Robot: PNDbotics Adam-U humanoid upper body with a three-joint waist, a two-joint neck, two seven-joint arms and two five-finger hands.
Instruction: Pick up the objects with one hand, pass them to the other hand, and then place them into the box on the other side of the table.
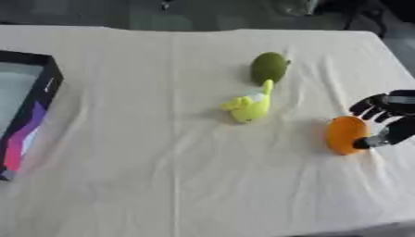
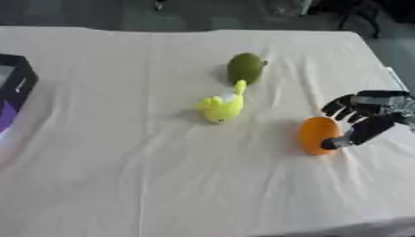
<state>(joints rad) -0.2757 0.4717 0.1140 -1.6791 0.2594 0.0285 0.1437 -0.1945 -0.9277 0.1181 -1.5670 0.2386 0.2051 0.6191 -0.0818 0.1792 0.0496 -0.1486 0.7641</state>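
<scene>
A cream cloth (image 1: 162,162) covers the whole tabletop (image 2: 122,194), lying in soft creases with one long fold line running from the far edge to the near edge. Beyond the far edge the room is dark and blurred; only vague dark shapes show there.

At the left edge stands a black box (image 1: 39,99) with a pale inside and a pink and purple pattern on its outer wall. The left eye view shows its long wall and part of the interior; the right eye view catches only a corner of it.

Right of centre a dark green rounded object (image 1: 269,67) lies on the cloth, and just in front of it, nearly touching, a yellow soft toy (image 1: 251,106) with a tail-like part pointing up toward the green one. What the toy depicts is hard to make out.

Farther right, well apart from the box, an orange egg-shaped object (image 2: 317,135) rests on the cloth. The right hand (image 2: 369,115) reaches in from the right edge, its fingers spread and curved beside the orange object, the thumb tip at its side; it has not closed round it. The right eye view shows a little more of the hand, but both views cut it off at the frame edge.
</scene>
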